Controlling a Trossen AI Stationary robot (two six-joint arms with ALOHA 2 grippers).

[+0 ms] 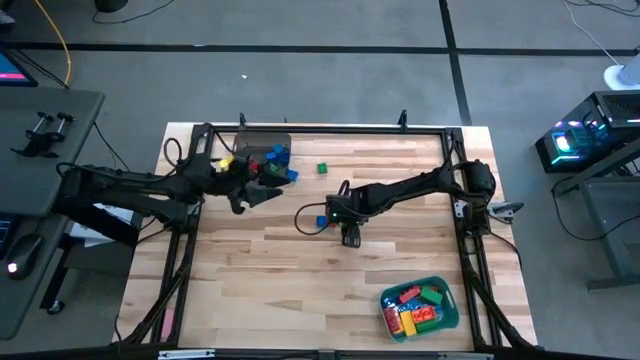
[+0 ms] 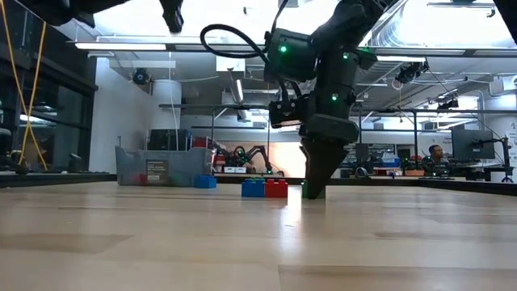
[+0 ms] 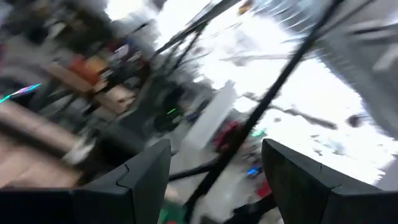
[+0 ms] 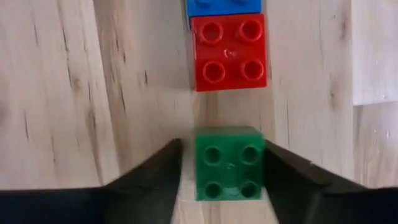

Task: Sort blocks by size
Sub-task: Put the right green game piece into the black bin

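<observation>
Right gripper (image 4: pixel 227 171) low over the middle of the table, fingers straddling a small green block (image 4: pixel 229 163) that sits on the wood. One finger looks to touch the block's side; a thin gap shows at the other. The grip is not made yet.

Just ahead of the fingertips: a red block (image 4: pixel 229 52), four studs, apart from the green one by a narrow strip of bare wood. Touching the red block's far edge, a blue block (image 4: pixel 224 6), only partly seen.

In the low view the same gripper (image 2: pixel 317 187) points straight down, tips at the tabletop.

Farther out, toward the right arm's near corner: a teal bin (image 1: pixel 448 312) of mixed blocks.

Left gripper (image 1: pixel 262 196) hangs above the table at the far left, fingers spread with nothing between them, beside a grey bin (image 1: pixel 262 140) with more blocks. A lone green block (image 1: pixel 322 168) lies between the two arms.
</observation>
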